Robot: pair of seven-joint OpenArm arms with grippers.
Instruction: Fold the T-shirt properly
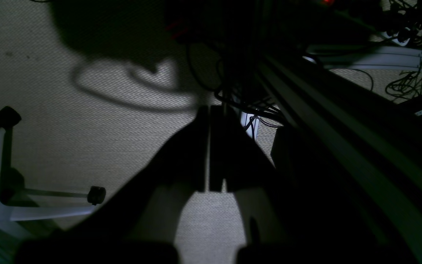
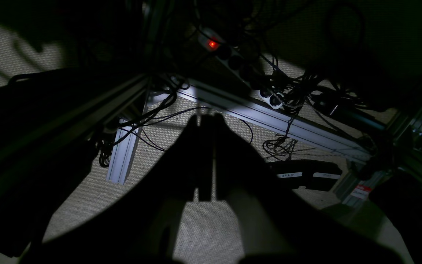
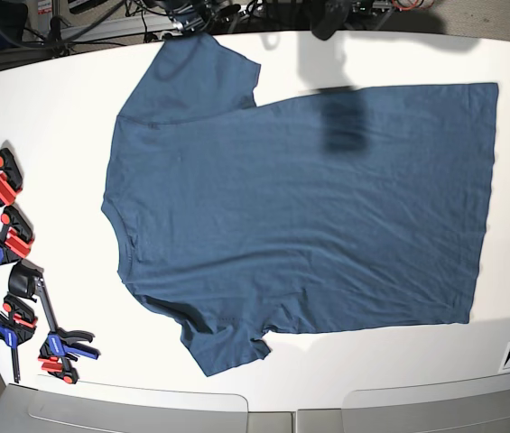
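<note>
While the T-shirt (image 3: 300,207) lies spread flat across the white bench (image 3: 56,117), neck toward the clamps (image 3: 11,271) at its edge, both arms hang off the bench pointing at the carpet floor (image 1: 68,128): left pincer (image 1: 209,113) clenched empty, right pincer (image 2: 206,121) clenched empty.

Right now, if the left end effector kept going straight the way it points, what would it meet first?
Probably the pale woven carpet floor. The shut left end effector points down off the table, towards floor near dark tangled cables beside a long grey aluminium frame rail. Depth is unclear, so the cables might come first.
</note>
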